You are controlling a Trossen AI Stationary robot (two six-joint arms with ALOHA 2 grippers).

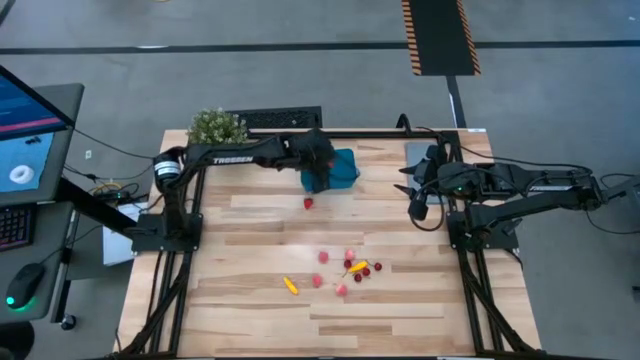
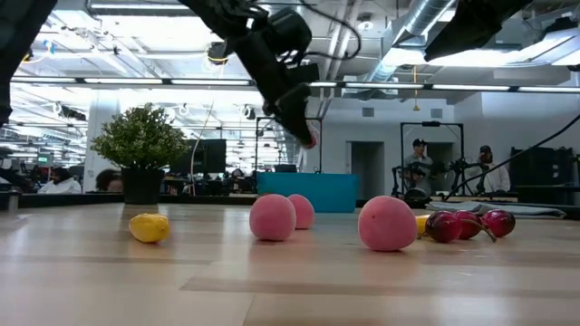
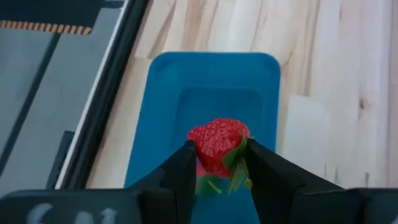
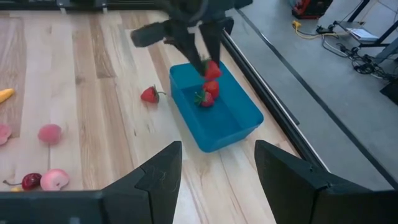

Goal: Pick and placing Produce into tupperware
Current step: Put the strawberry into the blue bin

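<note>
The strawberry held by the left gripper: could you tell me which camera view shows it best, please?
The left wrist view: the strawberry is near the middle of the frame, pinched in the left gripper above the tupperware. The right wrist view shows it small; the low view only a red speck; the high view hides it.

tupperware point(image 3: 205, 93): teal-blue | held strawberry point(image 3: 217, 144): red, green leaves | left claw point(image 3: 217, 177): black | surface point(image 1: 250, 300): pale wood grain | peaches point(image 2: 388, 224): pink | cherries point(image 2: 462, 225): dark red | banana point(image 1: 290, 285): yellow | potted plant point(image 1: 218, 126): green
</note>
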